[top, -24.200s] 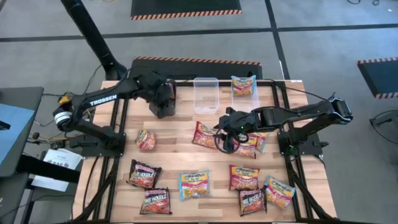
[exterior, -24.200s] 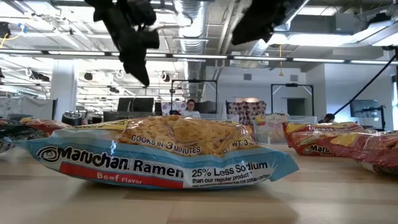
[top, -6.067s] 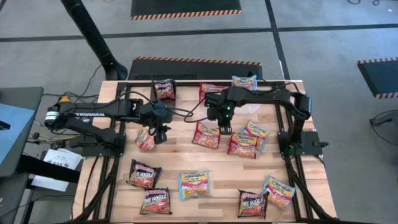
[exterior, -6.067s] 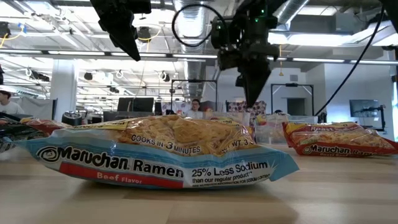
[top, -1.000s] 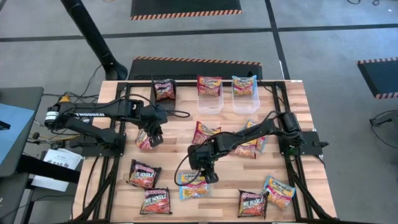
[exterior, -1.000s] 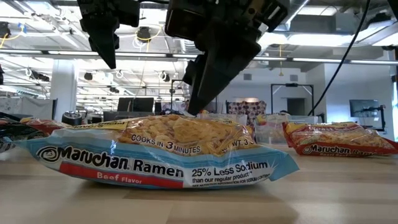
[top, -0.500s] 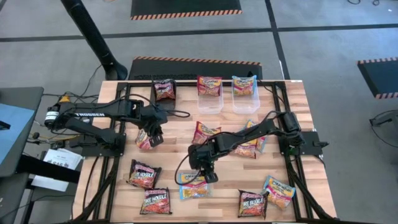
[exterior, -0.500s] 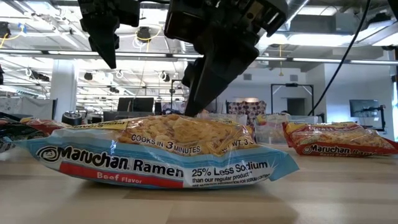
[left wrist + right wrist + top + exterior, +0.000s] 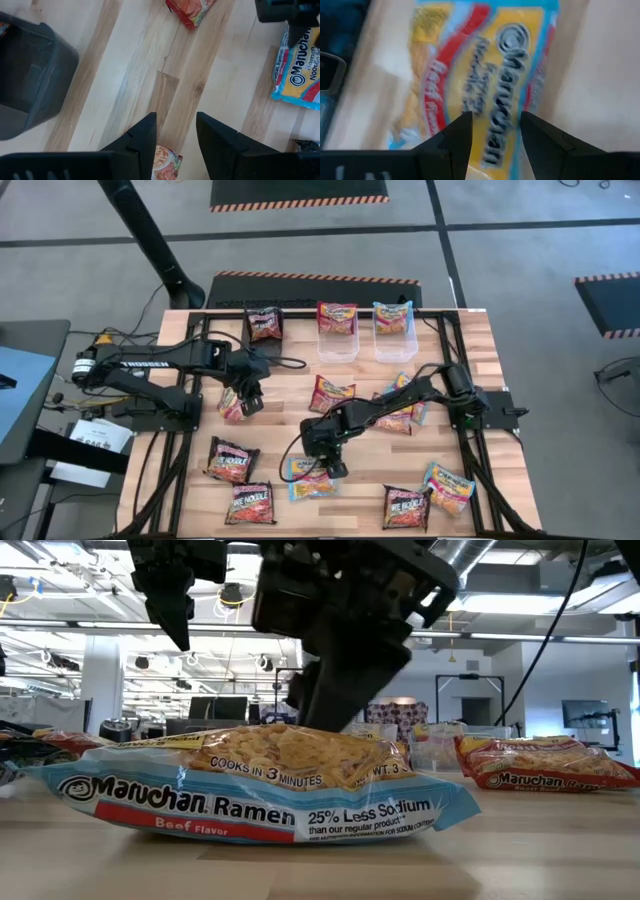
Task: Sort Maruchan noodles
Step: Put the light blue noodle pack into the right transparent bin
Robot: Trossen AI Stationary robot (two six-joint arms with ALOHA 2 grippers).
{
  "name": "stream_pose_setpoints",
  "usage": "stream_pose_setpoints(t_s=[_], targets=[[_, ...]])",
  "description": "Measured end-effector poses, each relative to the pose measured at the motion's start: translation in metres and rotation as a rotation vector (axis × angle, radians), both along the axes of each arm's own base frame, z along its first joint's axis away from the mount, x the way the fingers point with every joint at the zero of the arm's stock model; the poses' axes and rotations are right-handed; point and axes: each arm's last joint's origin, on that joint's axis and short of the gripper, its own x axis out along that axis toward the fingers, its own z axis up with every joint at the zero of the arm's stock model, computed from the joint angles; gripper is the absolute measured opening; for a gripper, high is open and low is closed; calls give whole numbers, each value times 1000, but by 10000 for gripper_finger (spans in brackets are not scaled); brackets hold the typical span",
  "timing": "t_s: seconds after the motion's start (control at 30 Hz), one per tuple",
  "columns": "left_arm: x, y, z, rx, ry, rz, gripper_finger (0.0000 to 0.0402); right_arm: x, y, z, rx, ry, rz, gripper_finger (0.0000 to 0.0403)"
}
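Right gripper (image 9: 330, 463): low over the light blue packet (image 9: 312, 478) at the table's front middle; fingers apart, straddling its top, nothing clamped; probably placed so as to close on that packet next.
Left gripper (image 9: 247, 399): above a red-orange packet (image 9: 232, 406) at mid-left; fingers apart, empty; seemingly waiting over its own next pick.
Light blue packet: flat on the wooden table (image 9: 280, 425), label up, free of its neighbours, so easy to straddle.
Clear bins: two at the far edge, one holding a red-orange packet (image 9: 337, 318), the other a light blue packet (image 9: 392, 320); evidently one flavour per bin.
Dark packet (image 9: 264, 324): at the far edge left of the bins, over a black bin barely visible from above.
Unsorted packets: two dark ones (image 9: 232, 460) at front left, a dark and a blue one (image 9: 447, 486) at front right, red-orange ones (image 9: 330, 393) in the middle.
High view only: the whole layout, the bins, which arm is which.
Low view only: right gripper (image 9: 325, 705) right down at the crown of the packet (image 9: 255, 795); actual contact uncertain.
Right wrist view only: fingers (image 9: 455, 142) spread over the packet's printed face (image 9: 485, 85).
Left wrist view only: black bin (image 9: 30, 80), gap between the fingers (image 9: 145, 140), packet corner (image 9: 165, 162) beneath them.
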Motion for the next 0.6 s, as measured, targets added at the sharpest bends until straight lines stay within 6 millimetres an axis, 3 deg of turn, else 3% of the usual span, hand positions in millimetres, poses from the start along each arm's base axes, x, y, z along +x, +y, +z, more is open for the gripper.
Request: stream_pose_setpoints(t_s=[0.2, 0.43, 0.6], targets=[[4, 0, -3, 7, 14, -15, 124, -1, 0, 0, 7, 19, -8, 191], [5, 0, -5, 6, 21, -15, 124, 2, 0, -16, 107, 93, -27, 189], [5, 0, -5, 6, 25, -16, 124, 2, 0, -16, 115, 93, -26, 164]])
